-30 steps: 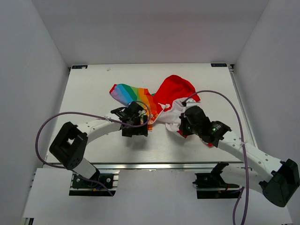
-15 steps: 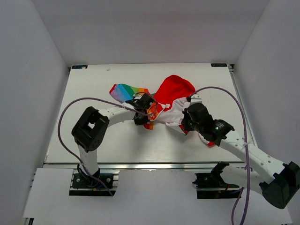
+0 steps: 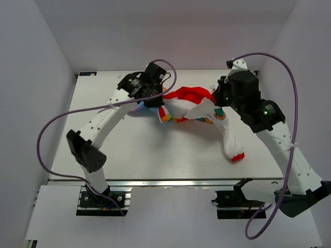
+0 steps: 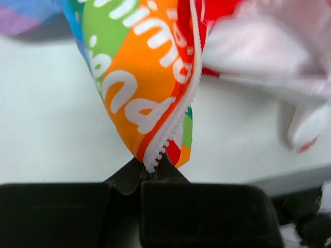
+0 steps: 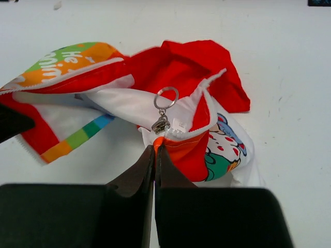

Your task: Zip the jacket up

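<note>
White table [image 3: 129, 150] underlies jacket [image 3: 189, 106] strung between left pincer [image 4: 155, 168] and right pincer [image 5: 155, 150].

A robotics lab test cell — a white table [image 3: 129, 155] boxed in by plain white walls [image 3: 36, 77], an aluminium rail [image 3: 170, 183] along its near edge carrying bolted arm mounts [image 3: 101, 199], purple cables [image 3: 40, 147] looping loose, no household furnishings anywhere.
</note>
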You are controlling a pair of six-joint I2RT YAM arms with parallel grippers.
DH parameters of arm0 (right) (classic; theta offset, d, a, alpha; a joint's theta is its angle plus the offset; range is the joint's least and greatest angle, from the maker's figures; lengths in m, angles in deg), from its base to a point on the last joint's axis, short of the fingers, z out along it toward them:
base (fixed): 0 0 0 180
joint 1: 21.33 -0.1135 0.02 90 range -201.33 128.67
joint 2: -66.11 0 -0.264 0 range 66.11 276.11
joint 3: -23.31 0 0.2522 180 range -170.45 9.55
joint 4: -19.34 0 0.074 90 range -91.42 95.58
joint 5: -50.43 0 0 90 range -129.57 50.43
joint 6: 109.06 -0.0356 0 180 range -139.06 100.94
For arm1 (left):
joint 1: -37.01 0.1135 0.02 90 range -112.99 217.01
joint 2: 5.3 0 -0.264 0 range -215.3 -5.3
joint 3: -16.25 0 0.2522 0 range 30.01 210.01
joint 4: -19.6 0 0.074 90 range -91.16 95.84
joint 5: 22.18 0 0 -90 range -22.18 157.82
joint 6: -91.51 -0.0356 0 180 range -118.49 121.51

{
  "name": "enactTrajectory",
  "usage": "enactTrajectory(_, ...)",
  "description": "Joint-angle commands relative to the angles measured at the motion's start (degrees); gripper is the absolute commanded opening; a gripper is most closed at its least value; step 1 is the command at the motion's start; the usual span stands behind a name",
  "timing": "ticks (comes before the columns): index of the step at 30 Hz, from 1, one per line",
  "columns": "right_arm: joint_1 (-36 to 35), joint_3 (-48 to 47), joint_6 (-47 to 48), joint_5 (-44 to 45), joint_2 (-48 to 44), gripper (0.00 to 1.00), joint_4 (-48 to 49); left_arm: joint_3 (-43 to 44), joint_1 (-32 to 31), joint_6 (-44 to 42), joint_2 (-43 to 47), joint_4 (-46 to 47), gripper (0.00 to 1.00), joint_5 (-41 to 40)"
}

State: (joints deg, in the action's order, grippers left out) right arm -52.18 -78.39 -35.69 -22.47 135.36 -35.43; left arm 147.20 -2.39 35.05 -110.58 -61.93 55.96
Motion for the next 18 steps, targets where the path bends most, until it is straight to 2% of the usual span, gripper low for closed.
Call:
enactTrajectory(1, 0.0, 6.8, 2.7, -7.3, -2.2, 0.0, -6.3, -11.9, 0.5, -4.2, 5.2, -12.6, 0.0, 10.1)
enactTrajectory(2, 0.0, 9.3, 2.6, -10.0, -3.9, 0.0, -6.6, -16.7, 0.5, -5.5, 6.6, -12.0, 0.0, 11.8)
enactTrajectory(3, 0.0, 12.2, 2.0, -11.6, -5.0, 0.0, -7.1, -25.9, 0.5, -6.5, 8.1, -11.6, 0.0, 17.3)
enactTrajectory(5, 0.0, 22.0, 1.2, -16.8, -8.5, 0.0, -7.3, -35.5, 0.4, -9.4, 13.9, -9.5, 0.0, 22.2)
enactTrajectory(7, -0.1, 32.2, 0.6, -26.3, -10.9, 0.0, -6.8, -46.7, 0.3, -10.6, 18.3, -7.4, 0.0, 28.1)
enactTrajectory(9, -0.3, 38.9, 0.3, -32.7, -14.0, 0.0, -5.8, -51.8, -0.2, -11.6, 24.5, -5.6, 0.01, 31.5)
enactTrajectory(10, -0.3, 42.1, -0.4, -38.0, -14.8, 0.0, -4.4, -55.6, -0.2, -11.3, 26.2, -4.8, 0.07, 34.5)
enactTrajectory(12, -0.4, 49.5, -1.8, -39.9, -16.6, 0.0, -3.4, -58.2, -0.2, -10.7, 29.1, -3.6, 0.21, 37.3)
enactTrajectory(13, -0.4, 50.8, -2.0, -39.5, -17.0, 0.03, -3.4, -58.6, -0.2, -10.2, 29.4, -2.6, 0.52, 37.8)
enactTrajectory(14, -0.4, 51.2, -2.4, -38.6, -17.6, 0.26, -3.6, -58.6, -0.2, -9.6, 29.7, -1.8, 0.63, 38.2)
enactTrajectory(16, -0.4, 48.8, -1.8, -35.0, -17.7, 0.54, -4.2, -56.6, -0.2, -8.8, 29.6, 1.0, 0.74, 37.8)
enactTrajectory(17, -0.4, 45.0, -1.1, -33.7, -17.5, 0.77, -4.5, -53.3, -0.2, -8.9, 29.3, 1.8, 0.92, 38.5)
enactTrajectory(18, -0.4, 43.0, -0.3, -32.9, -17.4, 0.88, -4.3, -50.9, -0.2, -9.2, 27.9, 2.5, 0.98, 38.3)
